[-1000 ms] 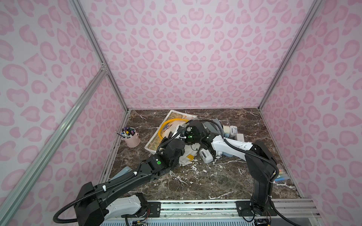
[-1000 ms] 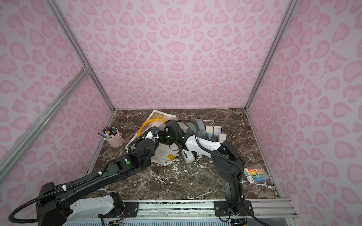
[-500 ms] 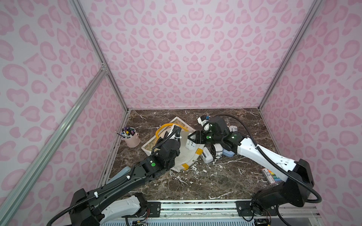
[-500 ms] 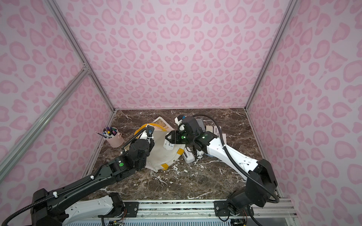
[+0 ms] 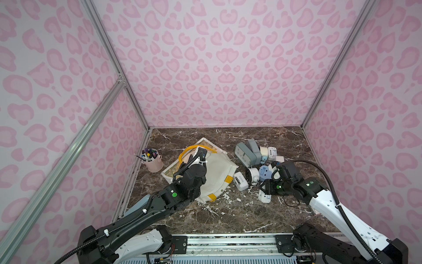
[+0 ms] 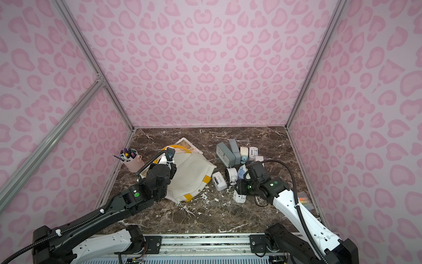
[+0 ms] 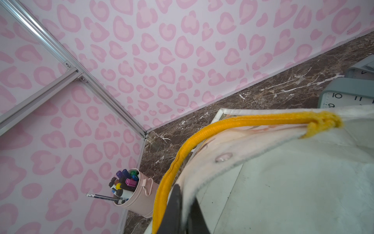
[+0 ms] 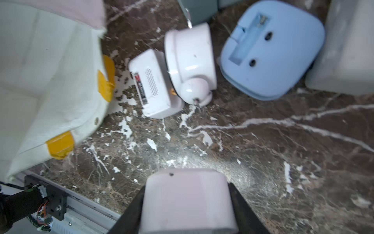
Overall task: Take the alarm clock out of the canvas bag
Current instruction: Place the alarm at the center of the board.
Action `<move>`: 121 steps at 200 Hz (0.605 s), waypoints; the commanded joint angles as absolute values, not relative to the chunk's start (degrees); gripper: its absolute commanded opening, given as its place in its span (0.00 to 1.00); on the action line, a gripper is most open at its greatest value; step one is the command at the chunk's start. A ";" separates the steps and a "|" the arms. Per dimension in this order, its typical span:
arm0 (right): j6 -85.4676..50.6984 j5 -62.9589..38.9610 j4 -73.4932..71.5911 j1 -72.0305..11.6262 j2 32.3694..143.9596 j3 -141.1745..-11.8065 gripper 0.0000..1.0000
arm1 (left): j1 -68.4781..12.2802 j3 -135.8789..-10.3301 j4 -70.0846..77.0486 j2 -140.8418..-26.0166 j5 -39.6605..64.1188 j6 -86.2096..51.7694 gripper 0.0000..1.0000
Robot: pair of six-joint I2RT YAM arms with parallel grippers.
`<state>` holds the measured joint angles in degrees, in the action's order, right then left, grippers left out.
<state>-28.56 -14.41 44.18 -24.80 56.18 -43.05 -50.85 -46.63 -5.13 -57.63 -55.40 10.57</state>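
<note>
- Left gripper [image 7: 184, 197] fingers clenched on rim of canvas bag [image 5: 218, 177], beside its yellow handle [image 7: 202, 129].
- Right gripper [image 8: 186, 188] fingers grasp pale alarm clock [image 5: 264, 197]; clock is outside the bag, off its right side, low at the marble table [image 5: 228, 217].
- White rectangular clock [image 5: 241, 181] lies just beside the bag's right edge.

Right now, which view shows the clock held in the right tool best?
Right wrist: the pale clock fills the foreground, clamped between the fingers of the right tool. Both top views show it only as a small white block partly under that tool. The left wrist view misses it.
</note>
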 commanded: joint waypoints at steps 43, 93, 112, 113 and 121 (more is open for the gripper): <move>-28.39 -16.25 38.15 -15.51 64.13 -36.40 0.36 | -50.80 -48.13 -2.48 -58.29 -51.48 11.75 0.03; -27.73 -16.65 32.07 -14.34 76.68 -37.37 0.45 | -50.80 -47.70 -0.36 -58.03 -49.68 12.22 0.03; -27.54 -16.58 31.16 -14.06 79.47 -37.61 0.49 | -50.80 -47.59 0.61 -58.01 -48.58 12.43 0.03; -27.52 -16.60 31.09 -14.06 79.55 -37.61 0.49 | -50.80 -47.61 0.61 -58.05 -48.59 12.46 0.03; -27.57 -16.20 30.78 -14.07 79.76 -37.53 0.54 | -50.84 -47.68 0.94 -58.14 -48.57 12.48 0.03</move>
<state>-28.25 -18.04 33.30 -14.15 78.08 -37.89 -50.85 -47.16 -4.08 -58.26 -49.63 12.12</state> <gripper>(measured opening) 0.539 0.089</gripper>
